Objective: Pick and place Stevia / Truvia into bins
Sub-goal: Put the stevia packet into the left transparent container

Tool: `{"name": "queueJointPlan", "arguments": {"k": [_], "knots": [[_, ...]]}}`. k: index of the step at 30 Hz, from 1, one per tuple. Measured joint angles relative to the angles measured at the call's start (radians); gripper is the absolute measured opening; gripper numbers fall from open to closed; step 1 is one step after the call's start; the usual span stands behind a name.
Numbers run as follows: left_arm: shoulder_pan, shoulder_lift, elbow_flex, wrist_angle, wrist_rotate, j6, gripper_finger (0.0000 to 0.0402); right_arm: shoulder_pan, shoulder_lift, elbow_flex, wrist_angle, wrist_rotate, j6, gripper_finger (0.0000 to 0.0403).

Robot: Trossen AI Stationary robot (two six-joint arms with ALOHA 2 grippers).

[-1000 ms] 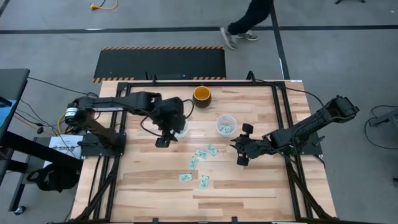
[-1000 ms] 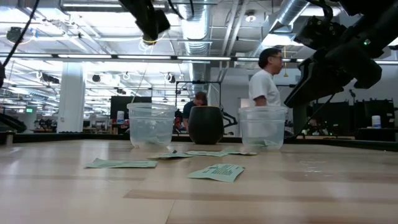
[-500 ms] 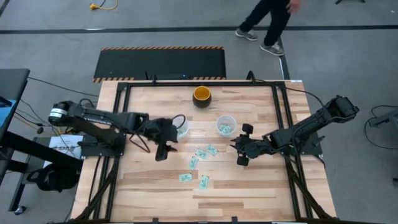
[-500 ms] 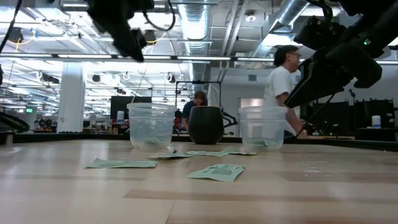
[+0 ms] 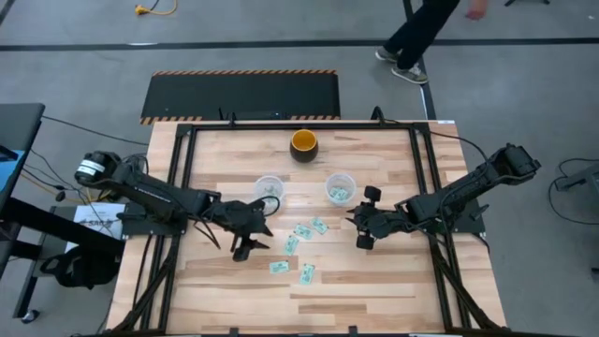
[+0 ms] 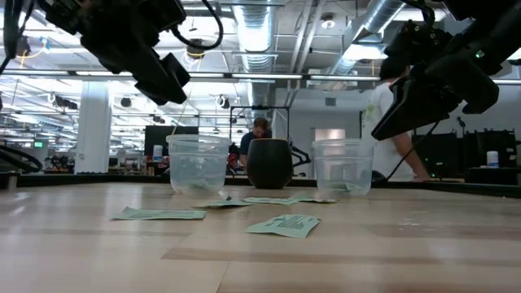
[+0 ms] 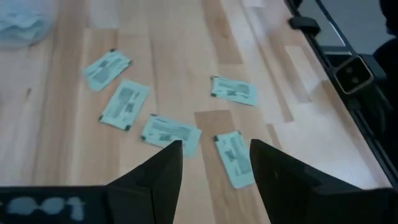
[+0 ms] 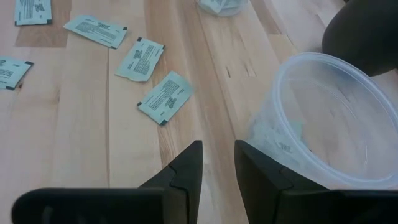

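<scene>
Currently the left gripper (image 5: 245,245) hangs above the wooden surface (image 5: 374,281) left of centre, its fingers (image 7: 163,171) spread with a clear gap and nothing between them. Just beyond it, five green-and-white sachets (image 5: 300,249) lie flat and loose near the middle of the surface; the left wrist view shows them (image 7: 171,130) scattered apart, none touching the fingers.

Left cup (image 5: 269,188) stands toward the far edge, left of centre; contents not readable from above. Right cup (image 5: 339,189) stands beside it, well apart, with sachets inside visible through the wall (image 8: 339,124). An orange-lined dark bowl (image 5: 303,144) sits near the far edge, behind and between the cups.

Right gripper (image 5: 363,232) waits above the surface to the right of the right cup, fingers (image 8: 186,171) parted slightly, holding nothing.

Low view: both cups (image 6: 198,163) (image 6: 343,166) upright, bowl (image 6: 269,163) between them, sachets (image 6: 159,214) flat in front. A person (image 5: 426,33) walks on the floor past the far right corner.
</scene>
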Motion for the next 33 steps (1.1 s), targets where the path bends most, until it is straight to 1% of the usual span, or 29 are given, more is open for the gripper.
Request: {"name": "queueJointPlan", "arguments": {"k": [4,7,10,12,13,19,24,29,33], "knots": [[-0.034,0.014,0.001,0.047,-0.008,0.034,0.0177,0.0,0.0,0.0,0.001,0.0,0.001,0.0087],[-0.053,0.024,0.001,0.052,-0.041,0.015,0.0177,0.0,0.0,0.0,0.006,-0.001,0.006,0.0087],[-0.068,0.043,0.0,0.017,-0.06,-0.001,0.0177,0.0,0.0,0.0,0.008,0.0,0.007,0.0087],[-0.075,0.079,0.003,0.031,-0.084,-0.003,0.0177,0.0,0.0,0.0,0.008,-0.001,0.007,0.0087],[-0.079,0.09,0.002,0.01,-0.096,-0.005,0.0177,0.0,0.0,0.0,0.011,-0.001,0.007,0.0087],[-0.103,0.206,0.001,0.033,-0.099,0.012,0.0177,0.001,0.0,0.0,0.01,-0.001,0.007,0.0087],[-0.102,0.276,0.003,0.031,-0.114,-0.037,0.0177,0.001,0.0,0.0,0.007,-0.001,0.005,0.0087],[-0.103,0.328,0.002,0.031,-0.12,-0.062,0.0177,0.001,0.0,0.0,-0.003,-0.001,0.006,0.0087],[-0.105,0.338,0.003,0.035,-0.119,-0.063,0.0177,0.001,0.0,0.0,-0.005,-0.001,0.006,0.0087]]}}
